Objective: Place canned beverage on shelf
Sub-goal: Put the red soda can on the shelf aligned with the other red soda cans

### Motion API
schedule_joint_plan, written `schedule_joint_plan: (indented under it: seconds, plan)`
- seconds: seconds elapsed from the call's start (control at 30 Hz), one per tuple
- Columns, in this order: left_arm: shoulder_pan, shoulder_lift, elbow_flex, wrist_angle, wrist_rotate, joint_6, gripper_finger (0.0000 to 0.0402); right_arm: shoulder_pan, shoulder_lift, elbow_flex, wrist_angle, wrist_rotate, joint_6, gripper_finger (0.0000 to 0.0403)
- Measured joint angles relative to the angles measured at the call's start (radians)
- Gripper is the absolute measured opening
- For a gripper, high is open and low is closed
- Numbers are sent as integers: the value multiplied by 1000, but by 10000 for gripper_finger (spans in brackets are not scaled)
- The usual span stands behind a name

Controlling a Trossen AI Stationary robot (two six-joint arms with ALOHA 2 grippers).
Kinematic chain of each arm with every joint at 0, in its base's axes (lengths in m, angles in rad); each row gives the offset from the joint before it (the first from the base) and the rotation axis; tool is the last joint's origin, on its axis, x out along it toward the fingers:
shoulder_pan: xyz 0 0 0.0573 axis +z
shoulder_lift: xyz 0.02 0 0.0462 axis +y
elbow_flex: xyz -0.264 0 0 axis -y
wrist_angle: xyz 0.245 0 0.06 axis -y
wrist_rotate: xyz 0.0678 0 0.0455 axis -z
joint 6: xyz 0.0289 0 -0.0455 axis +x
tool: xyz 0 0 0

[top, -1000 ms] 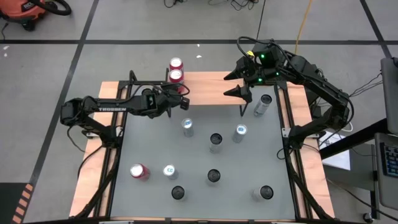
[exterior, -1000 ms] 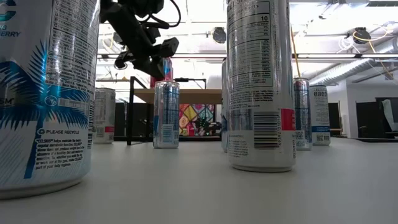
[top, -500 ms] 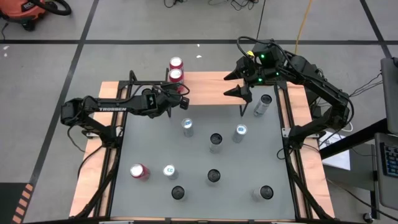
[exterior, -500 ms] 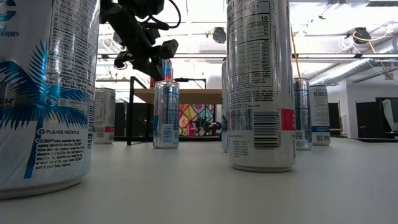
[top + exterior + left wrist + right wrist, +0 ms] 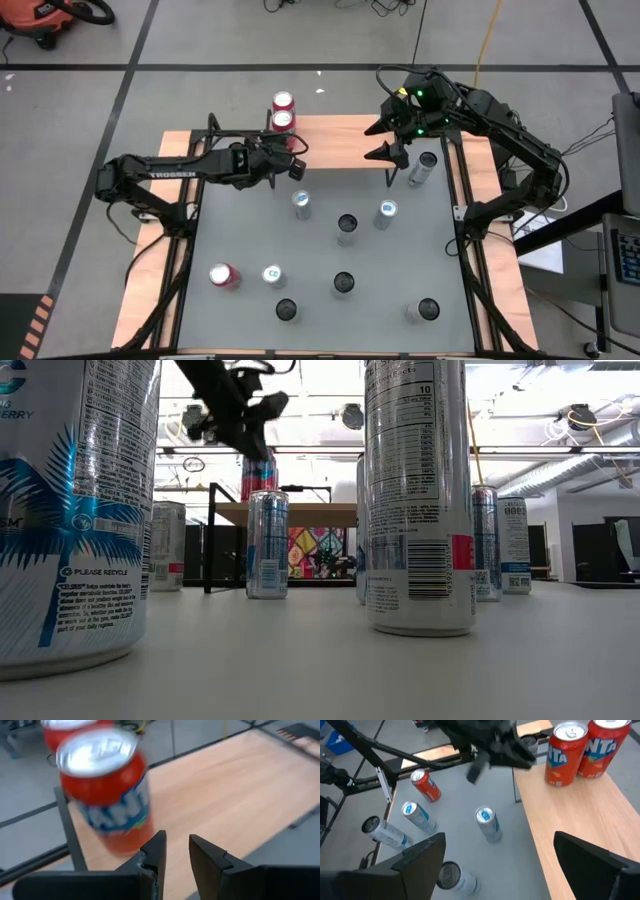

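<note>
Overhead and wrist views of the counter (image 5: 320, 250). The shelf (image 5: 340, 135), a light wooden top on black legs, runs along the counter's far edge. Two orange cans (image 5: 283, 113) stand upright at the shelf's left end, one behind the other and touching. The left claw (image 5: 296, 158) sits just beside the nearer orange can (image 5: 107, 790), its fingers (image 5: 152, 855) drawn to a narrow gap with nothing between them. The right claw (image 5: 385, 138) hovers above the shelf's right part, spread wide and empty. A silver can (image 5: 423, 168) stands near the counter's far right corner; other cans, among them a red can (image 5: 223, 276) near the front left, stand scattered over the grey surface
</note>
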State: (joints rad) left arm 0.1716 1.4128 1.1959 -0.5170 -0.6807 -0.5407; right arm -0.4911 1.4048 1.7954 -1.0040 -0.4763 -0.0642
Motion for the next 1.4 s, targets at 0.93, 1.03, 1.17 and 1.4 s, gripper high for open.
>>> schedule_joint_plan:
  seconds: [0.93,1.03,1.17,1.4]
  plan:
    - [-357,-11,384,-967,713,-618,118,152,-18,0,-89,3,154,343]
    - [-435,-11,384,-1032,734,-732,165,182,-18,0,-63,33,216,343]
    - [-539,-11,384,-1051,777,-878,238,215,-18,0,10,37,294,343]
    - [-673,-11,384,-1054,782,-1073,332,264,-18,0,103,140,374,343]
